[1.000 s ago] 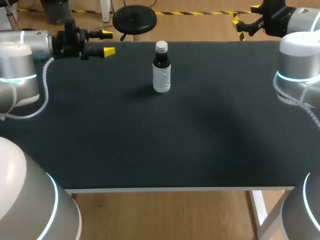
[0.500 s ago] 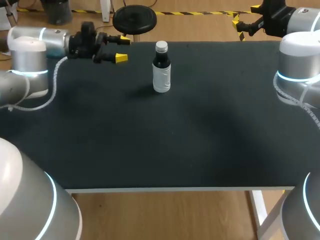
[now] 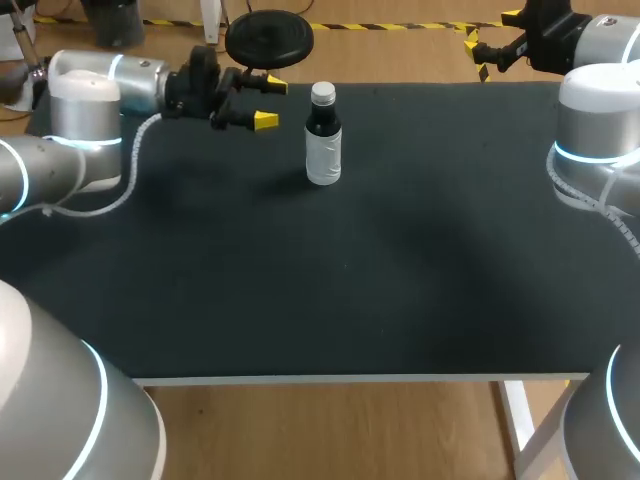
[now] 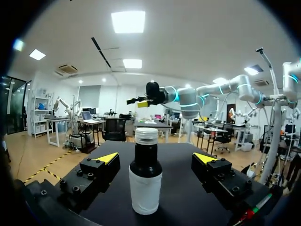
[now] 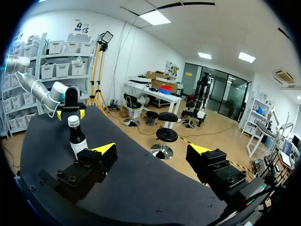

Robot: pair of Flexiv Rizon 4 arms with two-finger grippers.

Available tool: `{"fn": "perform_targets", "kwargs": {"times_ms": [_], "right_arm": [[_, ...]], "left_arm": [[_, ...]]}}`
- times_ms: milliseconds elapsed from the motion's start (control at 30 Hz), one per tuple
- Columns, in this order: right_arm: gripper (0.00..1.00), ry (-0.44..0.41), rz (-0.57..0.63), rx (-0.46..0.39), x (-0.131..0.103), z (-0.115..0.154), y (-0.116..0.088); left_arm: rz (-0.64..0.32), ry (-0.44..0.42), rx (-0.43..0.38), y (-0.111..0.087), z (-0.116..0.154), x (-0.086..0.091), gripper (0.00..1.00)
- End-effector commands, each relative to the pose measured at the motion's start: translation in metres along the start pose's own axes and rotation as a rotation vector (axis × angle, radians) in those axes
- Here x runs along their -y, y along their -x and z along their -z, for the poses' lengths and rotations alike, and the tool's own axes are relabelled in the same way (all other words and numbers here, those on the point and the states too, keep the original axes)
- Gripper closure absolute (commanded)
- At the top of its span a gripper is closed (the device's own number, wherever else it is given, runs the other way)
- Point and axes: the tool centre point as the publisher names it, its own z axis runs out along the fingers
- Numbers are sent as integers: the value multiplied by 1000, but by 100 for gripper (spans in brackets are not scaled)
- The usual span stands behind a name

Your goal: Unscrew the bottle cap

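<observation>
Black matting covers the table [image 3: 400,280] from edge to edge, and the only thing standing on it is a small bottle [image 3: 323,150], upright near the far edge, about midway across. Its neck and shoulders are dark, a white label wraps the lower body, and a white cap [image 3: 322,94] sits on top.

Coming in from the left side, the left arm lies low along the far edge with its wrist level. The left gripper [image 3: 270,104] points sideways at the bottle, low over the table, below the height of the neck and cap. Its 2 yellow-tipped fingers are spread wide apart and hold nothing. From above, the tips are near the bottle but clear of it. From that arm's own wrist camera, the bottle stands straight ahead, centred in the gap between the 2 fingers, and neither tip touches it.

Over on the other side, the right gripper [image 3: 493,32] hangs past the table's far right corner, well apart from the bottle. Its fingers are also spread, with nothing between them. From the right wrist camera the bottle shows far off, beyond 1 of its fingers, with the left gripper just behind it.
</observation>
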Motion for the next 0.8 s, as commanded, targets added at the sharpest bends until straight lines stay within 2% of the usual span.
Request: {"fn": "perform_targets", "kwargs": {"times_ms": [33,800], "right_arm": [[0,0,0,0,0,0,0],[0,0,0,0,0,0,0]], "left_arm": [[-1,-13,-80,14,-9,-7,0],[6,-38,-203,26,-54,-14,0]]}}
